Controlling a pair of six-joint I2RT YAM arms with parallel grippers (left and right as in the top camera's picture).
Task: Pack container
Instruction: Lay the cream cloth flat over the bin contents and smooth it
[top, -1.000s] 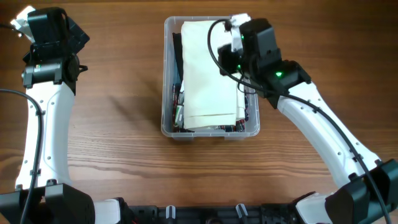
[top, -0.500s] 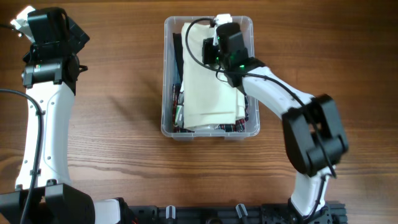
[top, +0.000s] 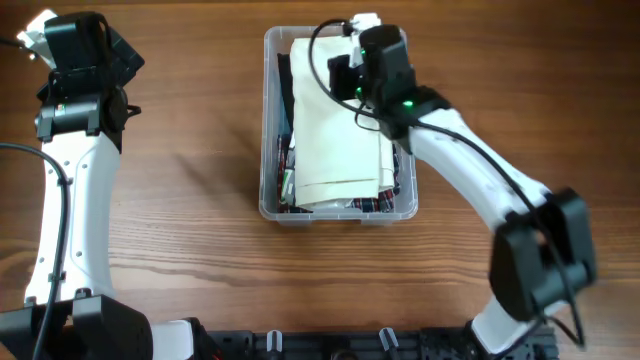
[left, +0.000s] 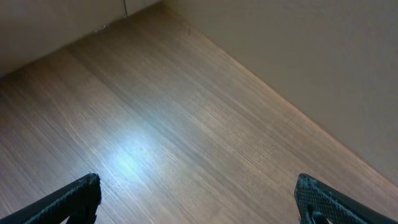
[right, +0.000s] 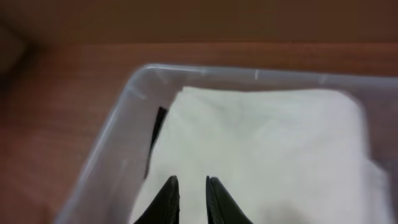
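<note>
Right gripper (right: 191, 183): fingers drawn in narrow, slim gap between the tips, nothing seen in it. It hangs over the far end of the container, tips just above the cloth; contact cannot be judged.

Left gripper (left: 198, 194): spread wide, holding nothing, over bare wood at the far-left side, well apart from the container.

Table (top: 180, 230): wood grain, one.

Container (top: 268, 120): one, clear plastic, at the middle of the far side of the table. Long axis runs away from the robot base. It lies directly under the right gripper, so the right arm is much the nearer.

Cloth (top: 335, 140): one, cream, folded, lying lengthwise on top and covering most of the contents.

Small dark items (top: 285, 180): visible only along the cloth's left, right and near edges; count not possible.

Judgement: any pressing or tucking of the cloth falls to the right arm, moving sideways as well as down.
</note>
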